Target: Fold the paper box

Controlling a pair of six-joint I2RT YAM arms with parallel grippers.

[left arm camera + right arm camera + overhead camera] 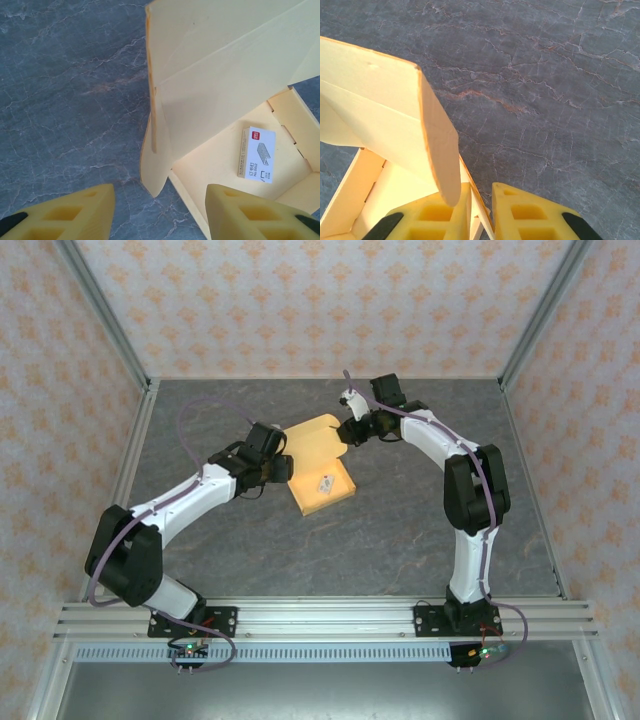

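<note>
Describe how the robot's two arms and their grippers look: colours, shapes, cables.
The left arm and right arm have white link shells with black joints and black base plates. A thin purplish cable loops along each. The left gripper and right gripper carry chunky yellow fingers with rectangular cut-outs.

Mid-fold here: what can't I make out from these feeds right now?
Right wrist: whether the right gripper truly clamps the paper box wall; the frame's bottom edge cuts off the pads.
Left wrist: the raised lid hides part of the box floor; the small white carton's print is too small.
Top external: whether the left gripper touches the box; its own wrist covers that.
</note>
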